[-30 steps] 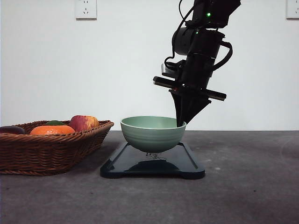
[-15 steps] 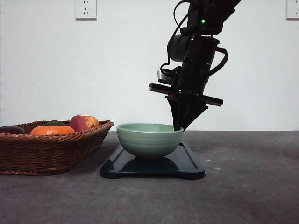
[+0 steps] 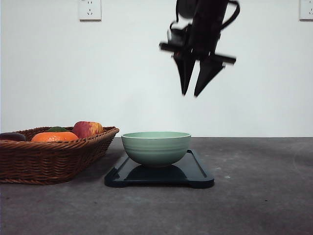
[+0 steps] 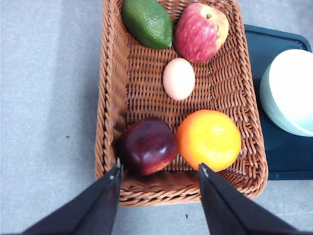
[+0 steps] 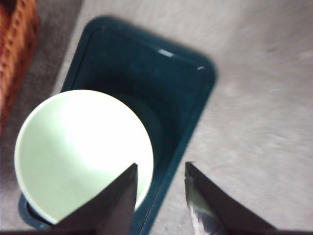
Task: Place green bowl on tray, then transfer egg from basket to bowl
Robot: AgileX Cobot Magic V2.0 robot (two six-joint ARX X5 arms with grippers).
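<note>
Right now I am seeing the pale sage-green glazed round bowl [image 3: 156, 148] sitting upright, mouth up, on the flat dark navy rectangular tray [image 3: 195, 172] at the centre of the front view, toward the tray's left half. The tray's long axis is running away from the camera, into the scene.

The right gripper [image 3: 190, 94] is hanging high in the upper middle of the frame, well above the bowl, its two dark fingers spread apart and gripping nothing; it is blurred in that view. From its wrist camera, the bowl [image 5: 83, 155] is lying at the lower left, on the tray [image 5: 176, 98] stretching diagonally toward the upper right.

The shallow brown woven wicker basket [image 3: 54, 156] is sitting at the left edge of the front view, just beside the tray. In the left wrist view the left gripper [image 4: 159, 172] is hovering over the basket's [image 4: 111, 88] near rim, fingers spread and empty. The pale pinkish egg [image 4: 178, 79] is lying in the basket's middle, its long axis running roughly up and down the frame, between a red apple [image 4: 201, 32] and an orange [image 4: 209, 139]. A green avocado [image 4: 147, 22] and a dark purple fruit [image 4: 146, 145] are lying there too.
</note>
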